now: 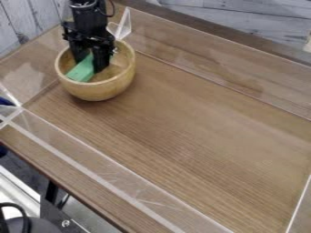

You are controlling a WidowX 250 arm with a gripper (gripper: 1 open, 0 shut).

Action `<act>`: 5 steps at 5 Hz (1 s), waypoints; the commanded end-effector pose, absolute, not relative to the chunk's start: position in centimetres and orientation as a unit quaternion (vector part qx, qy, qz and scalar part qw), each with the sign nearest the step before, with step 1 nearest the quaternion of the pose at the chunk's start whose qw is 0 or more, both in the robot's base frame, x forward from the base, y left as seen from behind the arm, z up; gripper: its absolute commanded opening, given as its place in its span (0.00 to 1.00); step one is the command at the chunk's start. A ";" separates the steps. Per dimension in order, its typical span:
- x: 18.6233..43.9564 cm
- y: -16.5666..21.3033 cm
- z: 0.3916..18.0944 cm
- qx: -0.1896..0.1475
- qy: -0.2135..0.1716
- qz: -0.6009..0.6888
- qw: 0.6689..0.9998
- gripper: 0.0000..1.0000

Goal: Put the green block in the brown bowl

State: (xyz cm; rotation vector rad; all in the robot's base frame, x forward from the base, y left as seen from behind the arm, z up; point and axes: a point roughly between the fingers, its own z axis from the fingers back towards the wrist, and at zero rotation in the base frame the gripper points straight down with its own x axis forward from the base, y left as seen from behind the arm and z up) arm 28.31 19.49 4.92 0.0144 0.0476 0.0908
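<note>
The brown bowl stands at the far left of the wooden table. My black gripper points straight down into it. Its fingers are shut on the green block, a bright green bar that hangs tilted with its lower end inside the bowl, close to the left inner wall. The fingers hide the upper part of the block. Whether the block touches the bowl's bottom cannot be told.
The wooden tabletop is ringed by low clear plastic walls. The bowl sits close to the left wall and the far corner. Dark frame parts and cables show below the front edge at the lower left.
</note>
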 end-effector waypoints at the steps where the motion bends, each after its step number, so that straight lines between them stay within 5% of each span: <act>1: 29.2 20.7 6.9 0.024 -0.006 0.053 0.998 0.00; 5: 29.4 20.7 6.9 0.011 -0.005 0.057 0.998 0.00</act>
